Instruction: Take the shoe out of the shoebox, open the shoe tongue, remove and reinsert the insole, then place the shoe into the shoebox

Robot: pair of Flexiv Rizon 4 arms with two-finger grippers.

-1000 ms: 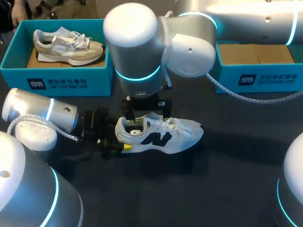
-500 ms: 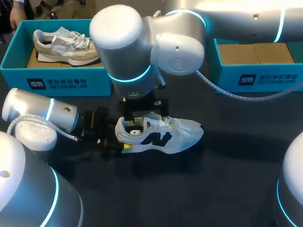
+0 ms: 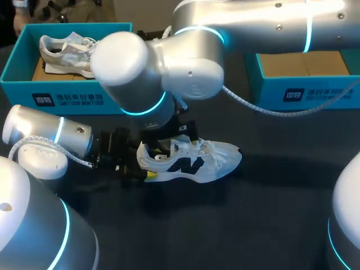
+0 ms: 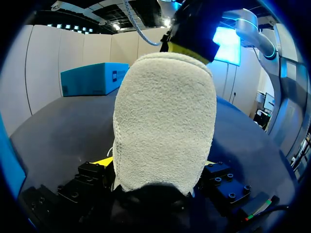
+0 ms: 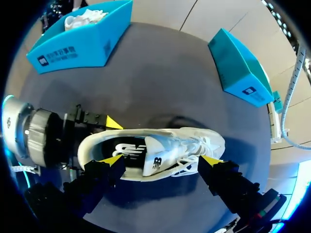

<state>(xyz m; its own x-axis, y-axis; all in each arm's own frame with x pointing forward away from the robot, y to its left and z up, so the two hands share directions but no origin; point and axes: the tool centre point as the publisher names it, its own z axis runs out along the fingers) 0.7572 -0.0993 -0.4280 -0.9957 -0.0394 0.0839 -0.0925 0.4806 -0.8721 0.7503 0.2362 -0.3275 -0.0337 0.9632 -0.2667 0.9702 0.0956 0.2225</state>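
- teal cardboard shoebox [image 3: 67, 93], well behind the white lace-up shoe with a black side logo [image 3: 191, 160] and off to its left; a beige and grey suede sneaker [image 3: 64, 53] inside it.
- silver left arm [image 3: 50, 135], low over the dark table [image 3: 253, 225], coming in from the left of the white lace-up shoe, in line with its heel.
- left gripper [image 4: 156, 167], black with yellow tips, clamped on the heel of the white lace-up shoe, one finger on each side of the fuzzy heel cup; a yellow tip pressed to the near side of the heel in the head view, another on the far side in the right wrist view.
- white lace-up shoe itself, sole down on the table, outside both boxes, heel to the left and toe to the right; opening upward, with a dark insole bearing a white mark [image 5: 129, 148] inside and the white tongue [image 5: 155, 158] over the front of the opening.
- right gripper [image 5: 163, 160], just above the white lace-up shoe, jaws spread wide and holding nothing; one tip toward the heel end, the other toward the toe end; touching the shoe or just clear of it, cannot tell.
- silver right arm [image 3: 169, 67], from behind and to the right of the white lace-up shoe, bending down over its heel half.
- second teal cardboard shoebox [image 3: 304, 93], well behind the white lace-up shoe and off to its right, brown card floor showing.
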